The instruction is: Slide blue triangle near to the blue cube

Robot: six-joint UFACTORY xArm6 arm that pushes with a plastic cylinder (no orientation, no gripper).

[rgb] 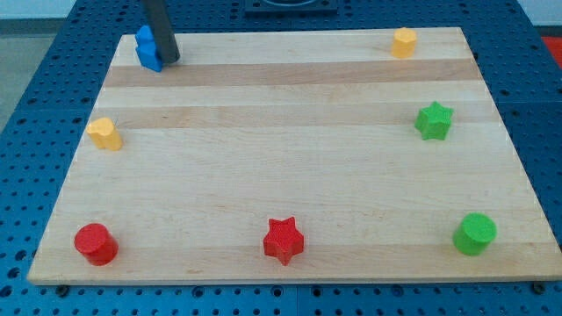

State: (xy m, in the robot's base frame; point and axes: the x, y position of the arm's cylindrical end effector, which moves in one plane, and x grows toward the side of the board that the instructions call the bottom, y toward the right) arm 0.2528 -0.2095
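Listing, largest first: wooden board [290, 211], pale, carrying every item. Dark rod, my tip [170, 60] touching the blue mass at the view's top left; no pincer fitted, so nothing is gripped. Blue blocks [147, 48]: triangle and cube cannot be told apart, seemingly pressed together, so task judged virtually complete. Green cylinder [474, 233], red cylinder [95, 243], red star [284, 240], green star [434, 120], two yellow blocks [104, 133] [403, 42], all well apart.

My tip [169, 60] beside blue blocks [147, 49]
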